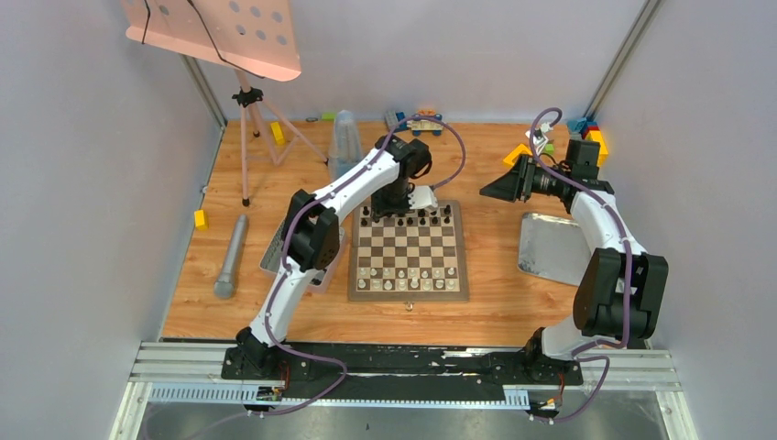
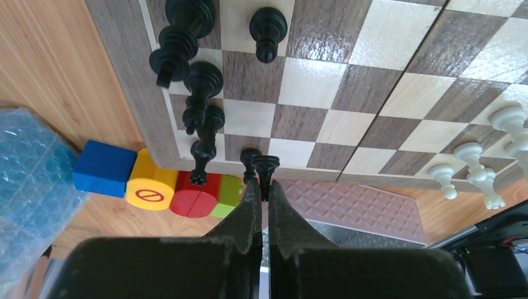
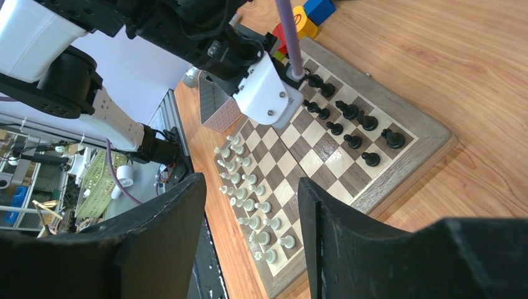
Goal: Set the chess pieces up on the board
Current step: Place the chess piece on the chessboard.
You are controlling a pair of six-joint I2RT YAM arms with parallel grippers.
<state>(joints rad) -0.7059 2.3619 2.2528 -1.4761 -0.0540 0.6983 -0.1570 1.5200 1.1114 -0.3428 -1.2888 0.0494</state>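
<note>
1. Grip: your left gripper [image 2: 263, 187] is clenched on a slim black piece [image 2: 266, 167]. A second black head sits just beside it, and you cannot tell whether that one is held or standing.
2. In the overhead view, the piece hangs at the 11 o'clock corner of the board [image 1: 461, 266]. It is over the left border, level with the second row from the far edge. Whether it touches the wood cannot be told.
3. Its long axis runs in line with the fingers, broader end away from them, so it probably goes down base first.
4. The nearest squares lie toward 3 o'clock from the piece, so your coming move likely turns on a short shift inward, then a straight lowering.
5. Standing black pieces [image 1: 417, 220] crowd the far rows at 3 o'clock and close in beside the fingers. They are what you could knock.
6. The white pieces [image 1: 408, 273] fill the rows at 6 o'clock, well apart from the grip.
7. Off the board, toy blocks [image 2: 149, 187] lie just beside the far-left corner at 12 o'clock, with bubble wrap [image 2: 28, 180] beyond them. A pink-sided basket [image 2: 361, 205] lies at 9 o'clock.
8. Your right gripper [image 3: 250, 187] hangs with its jaws apart and nothing between them. It is off the board at 2 o'clock, near the tray [image 1: 550, 247]. The left arm is far nearer.
</note>
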